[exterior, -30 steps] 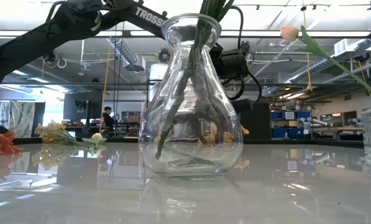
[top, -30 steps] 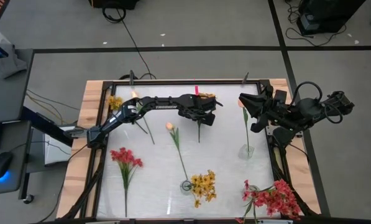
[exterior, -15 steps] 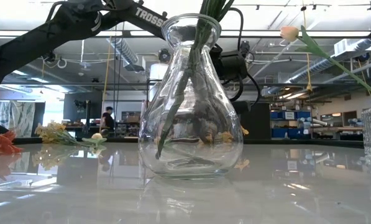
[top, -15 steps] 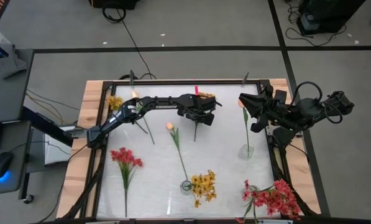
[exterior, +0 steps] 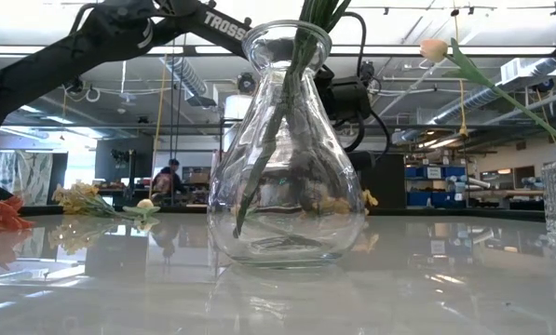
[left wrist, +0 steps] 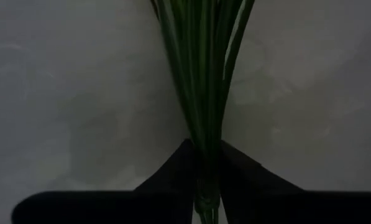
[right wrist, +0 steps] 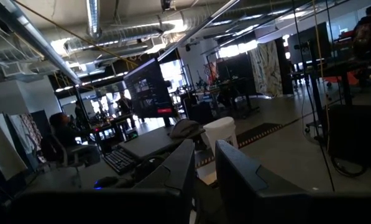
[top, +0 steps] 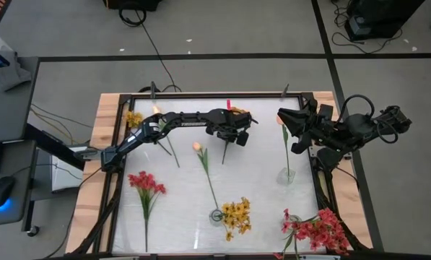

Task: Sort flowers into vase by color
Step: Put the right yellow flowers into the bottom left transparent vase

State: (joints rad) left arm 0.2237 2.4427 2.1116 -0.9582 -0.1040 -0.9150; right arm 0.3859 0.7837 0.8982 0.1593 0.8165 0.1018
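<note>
My left gripper (top: 231,134) is at the far middle of the table, shut on a yellow-orange flower (top: 240,114). The flower's green stem (top: 224,153) trails toward the near edge. My right gripper (top: 286,123) waits over the table's right side, shut on nothing. A clear bulb vase (exterior: 285,149) near the front holds a yellow cluster (top: 237,215). A pale tulip (top: 281,120) leans in a small glass vase (top: 286,175). Another tulip (top: 197,146), a red flower (top: 146,182) and a yellow one (top: 133,118) lie on the table. My left gripper pinches the flower's bundle of green stems (left wrist: 205,134) between its two fingers (left wrist: 173,171), where the stems gather. The fingers come from above, pointing down. Whether the flower is clear of the table does not show.
A red-pink cluster (top: 318,230) stands at the near right corner. A third tulip (top: 157,110) lies at the far left. A black frame (top: 201,94) rims the white table. People and desks show in the room behind.
My left gripper has closed on the yellow-orange flower's stems at the far middle of the table. The stem's free near end has swung slightly toward the table's left.
</note>
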